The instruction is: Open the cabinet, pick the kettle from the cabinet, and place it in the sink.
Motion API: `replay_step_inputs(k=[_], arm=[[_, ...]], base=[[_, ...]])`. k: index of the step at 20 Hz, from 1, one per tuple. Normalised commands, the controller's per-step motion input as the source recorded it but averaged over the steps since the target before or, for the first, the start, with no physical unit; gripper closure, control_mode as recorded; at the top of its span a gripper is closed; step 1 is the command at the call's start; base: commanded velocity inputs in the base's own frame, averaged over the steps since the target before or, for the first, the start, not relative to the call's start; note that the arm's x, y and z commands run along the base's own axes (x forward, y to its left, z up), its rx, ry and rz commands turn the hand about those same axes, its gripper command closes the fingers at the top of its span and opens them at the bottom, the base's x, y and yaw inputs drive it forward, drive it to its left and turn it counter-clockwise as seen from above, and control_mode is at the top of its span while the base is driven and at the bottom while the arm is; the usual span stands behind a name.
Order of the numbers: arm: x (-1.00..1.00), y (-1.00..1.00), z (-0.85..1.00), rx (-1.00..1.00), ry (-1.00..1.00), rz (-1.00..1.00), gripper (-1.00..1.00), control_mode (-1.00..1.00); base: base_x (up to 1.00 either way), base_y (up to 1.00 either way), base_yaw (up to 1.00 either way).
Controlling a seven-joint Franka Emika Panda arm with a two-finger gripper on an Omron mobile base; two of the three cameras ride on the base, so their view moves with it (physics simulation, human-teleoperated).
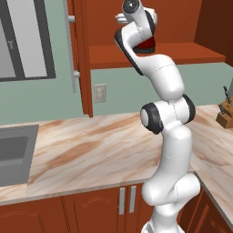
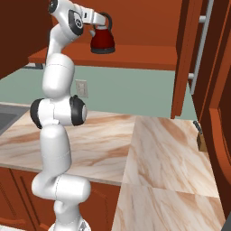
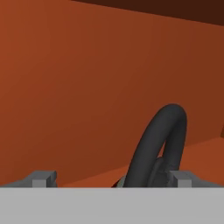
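Note:
The cabinet [image 1: 182, 53] is open, its doors swung out to the sides [image 2: 186, 58]. The dark red kettle [image 2: 103, 43] stands on the cabinet's bottom shelf, and my arm partly hides it [image 1: 148, 45] in the left base view. My gripper [image 2: 102, 20] reaches into the cabinet at the height of the kettle's black handle [image 3: 162, 140]. In the hand view the gripper [image 3: 113, 179] is open, and the handle rises between the fingertips [image 3: 181, 178], closer to the right one. The jaws do not press on it. The sink [image 1: 13, 154] lies at the far left of the countertop.
The marbled countertop [image 1: 95, 150] runs below the cabinet and turns a corner to the right [image 2: 171, 171]. A knife block [image 1: 225, 113] stands at the right. A wall outlet [image 1: 99, 93] sits under the shelf. Low cabinets [image 1: 95, 209] line the front.

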Motion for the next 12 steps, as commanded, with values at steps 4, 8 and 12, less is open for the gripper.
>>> replay_step_inputs(k=[4, 8, 12], arm=[[0.04, 0.00, -0.14, 0.05, 0.00, 0.00, -1.00, -1.00], [0.02, 0.00, -0.07, 0.04, -0.02, 0.00, -1.00, -1.00], [0.00, 0.00, -0.11, 0.02, -0.05, 0.00, 1.00, -1.00]], base=[[0.00, 0.00, 0.00], [0.00, 0.00, 0.00], [0.00, 0.00, 0.00]])
